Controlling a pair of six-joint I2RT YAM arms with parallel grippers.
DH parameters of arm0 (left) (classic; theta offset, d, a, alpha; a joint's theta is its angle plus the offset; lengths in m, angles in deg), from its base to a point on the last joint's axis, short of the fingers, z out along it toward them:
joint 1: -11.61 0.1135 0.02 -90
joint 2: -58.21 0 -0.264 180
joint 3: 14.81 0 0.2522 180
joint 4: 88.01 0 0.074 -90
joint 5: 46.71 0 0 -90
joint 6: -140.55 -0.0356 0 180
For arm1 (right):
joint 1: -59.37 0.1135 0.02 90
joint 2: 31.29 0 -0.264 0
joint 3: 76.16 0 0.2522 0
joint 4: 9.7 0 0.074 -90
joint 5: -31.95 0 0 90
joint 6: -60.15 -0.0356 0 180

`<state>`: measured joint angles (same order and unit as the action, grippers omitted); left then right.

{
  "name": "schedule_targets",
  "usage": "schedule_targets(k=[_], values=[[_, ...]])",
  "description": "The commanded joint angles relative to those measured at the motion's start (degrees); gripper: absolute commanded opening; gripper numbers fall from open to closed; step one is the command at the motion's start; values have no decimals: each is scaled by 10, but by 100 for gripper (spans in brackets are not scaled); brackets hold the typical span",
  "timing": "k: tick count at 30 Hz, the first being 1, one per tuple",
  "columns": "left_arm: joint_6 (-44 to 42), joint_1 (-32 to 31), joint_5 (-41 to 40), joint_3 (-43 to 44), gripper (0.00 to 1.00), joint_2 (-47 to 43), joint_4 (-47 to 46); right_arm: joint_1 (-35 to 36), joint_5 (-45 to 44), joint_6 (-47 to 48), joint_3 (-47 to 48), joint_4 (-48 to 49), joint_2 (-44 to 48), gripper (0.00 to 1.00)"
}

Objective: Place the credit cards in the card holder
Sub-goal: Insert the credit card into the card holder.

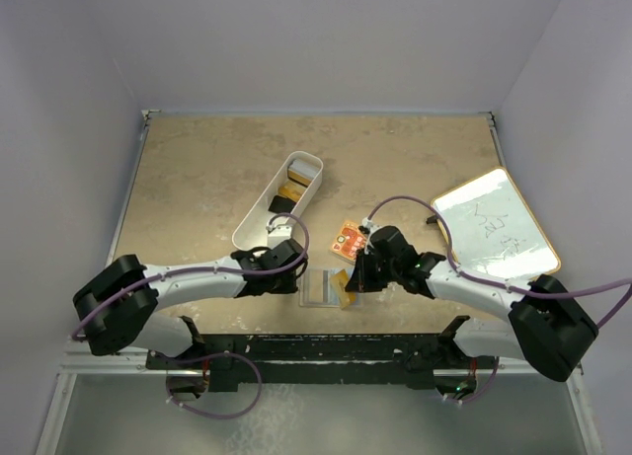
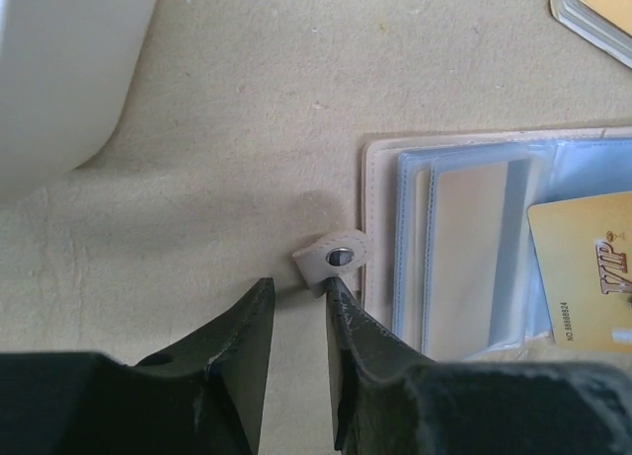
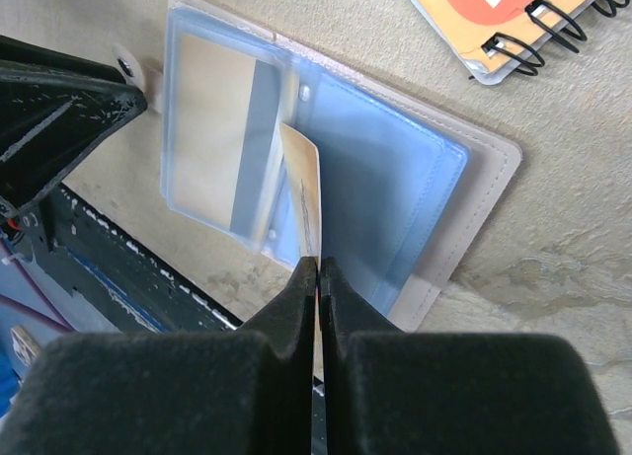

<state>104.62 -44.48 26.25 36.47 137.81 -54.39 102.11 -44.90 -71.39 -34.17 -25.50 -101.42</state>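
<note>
Credit cards were only partly dealt with at this moment, by my reading. Nearest the arms, the card holder [image 3: 415, 189] lay open and flat on the tabletop [image 1: 197, 169], its clear sleeves facing up. The right claw [image 3: 318, 267] was pinched shut on a gold card [image 3: 304, 193], held on edge with its far corner down at the fold between the sleeves. Whether that corner had entered a pocket I could not tell. One tan card with a grey stripe [image 3: 212, 129] appeared to sit already inside the left sleeve, so one insertion looked done and a second was under way. At the holder's left edge the left claw [image 2: 296, 287] stood at a narrow gap, its tips just touching the snap tab [image 2: 334, 259] but closed on nothing that I could see. It was probably there to steady the holder. Just beyond the holder lay an orange-red spiral-bound pad [image 1: 348, 240], no part of the job. Farther off to the left, the long white bin [image 1: 252, 228] held at least two more cards [image 1: 288, 190], one dark and one gold. These remained to be fetched and slotted, so most of the work was probably left.
</note>
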Motion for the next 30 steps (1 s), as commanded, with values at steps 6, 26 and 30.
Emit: schedule_targets(k=[6, 26, 30], values=[[32, -2, -45, 5, 18, -30, 33, -4, 23, -29, -23, 16, -13, 0], [10, -2, 108, 42, 31, -47, -127, -4, 17, -20, -12, 6, -16, 1], [-15, -2, 51, 48, 29, -2, -85, -5, 24, -22, -7, 3, -11, 4]])
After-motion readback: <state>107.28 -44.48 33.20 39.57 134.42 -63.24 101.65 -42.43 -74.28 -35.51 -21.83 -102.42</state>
